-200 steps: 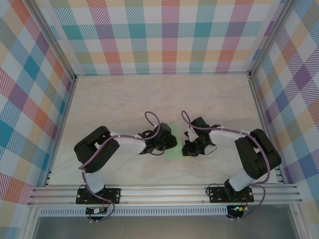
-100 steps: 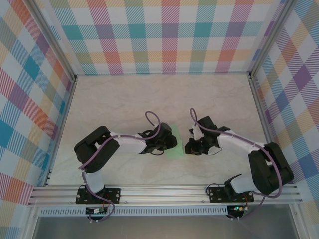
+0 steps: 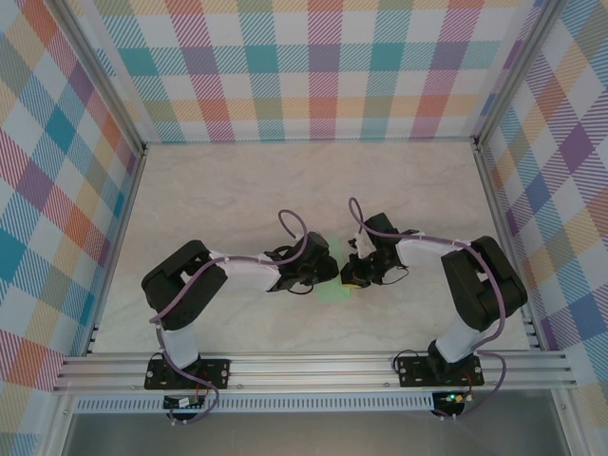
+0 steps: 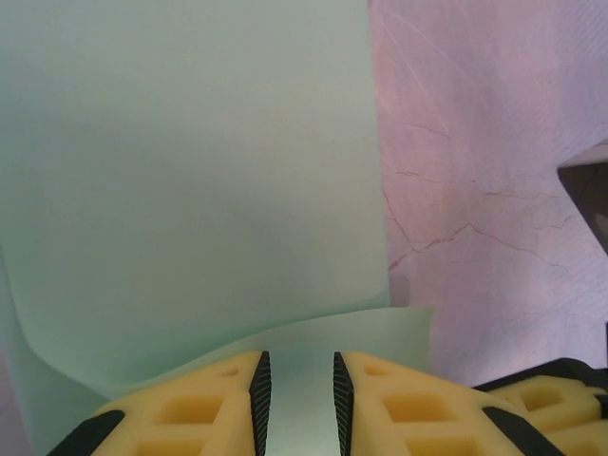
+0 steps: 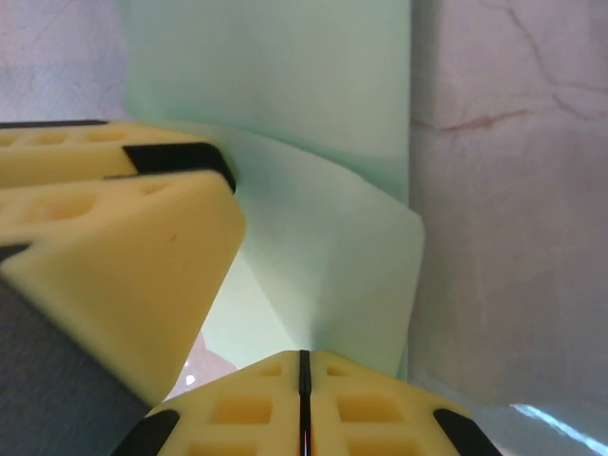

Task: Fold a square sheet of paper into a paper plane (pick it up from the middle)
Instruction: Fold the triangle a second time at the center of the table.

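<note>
The paper plane (image 3: 333,288) lies on the table (image 3: 237,180), a little nearer to the arms than the middle, just between the two grippers. It is pale green and mostly flat, but one flap stands up from it.

The right gripper (image 5: 304,357) has its jaws pressed together, and the raised flap of the paper (image 5: 318,266) runs into the seam between them, so we judge it is pinching that flap. The left gripper (image 4: 296,370) has its jaws only narrowly apart, low over the paper (image 4: 190,190), and we see green through the gap. It holds nothing.

We see three risks from here.
- If the right gripper pulls while the left one does not press the sheet down, the whole paper may slide on the smooth table and the crease will come out crooked.
- A pull that is too hard could tear the thin flap at the pinch.
- The two grippers are very near each other, so a small sideways move may make their fingers collide.
</note>
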